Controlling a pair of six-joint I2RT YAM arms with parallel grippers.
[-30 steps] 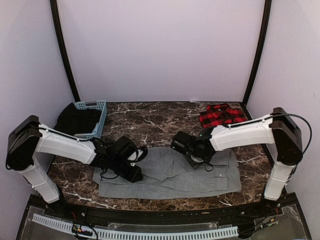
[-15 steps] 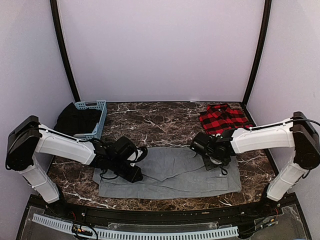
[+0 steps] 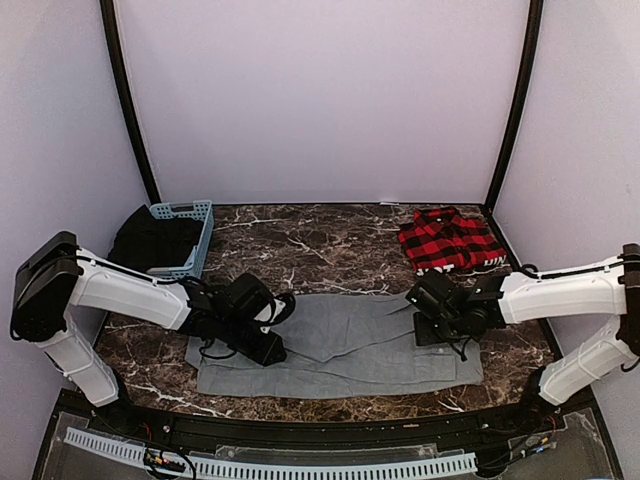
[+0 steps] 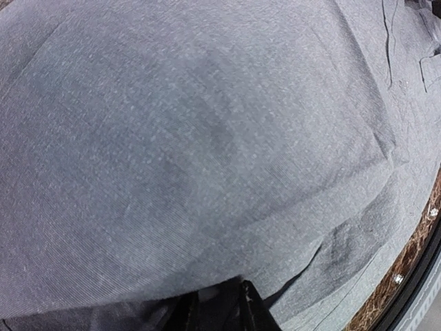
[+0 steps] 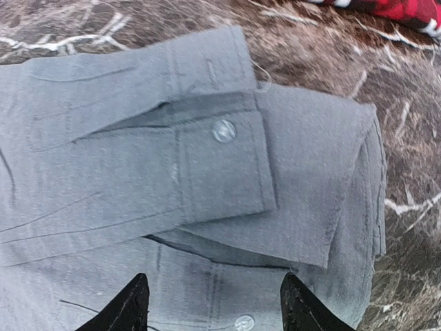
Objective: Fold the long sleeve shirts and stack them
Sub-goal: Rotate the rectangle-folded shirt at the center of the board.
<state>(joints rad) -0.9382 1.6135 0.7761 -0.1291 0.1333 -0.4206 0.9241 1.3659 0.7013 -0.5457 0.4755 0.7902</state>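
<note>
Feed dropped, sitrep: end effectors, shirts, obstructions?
Right end effector open above cuff of grey shirt. Left end effector low on it, grip unclear. Plaid shirt far right, apart. Nothing blocking.

Text: white lettering | On: plaid flannel shirt (image 3: 450, 238), 6 o'clock edge | Reading: too small, illegible | Other markings: none legible

Both arms have white shells over the long links, the left arm (image 3: 120, 290) at the frame's left and the right arm (image 3: 565, 290) at its right, with bulky black housings at the joints and wrists. Thin black cables (image 3: 212, 350) loop beneath each wrist (clearest under the left one). The right wrist view shows two black, tapered fingers (image 5: 131, 307) at its bottom edge.
</note>
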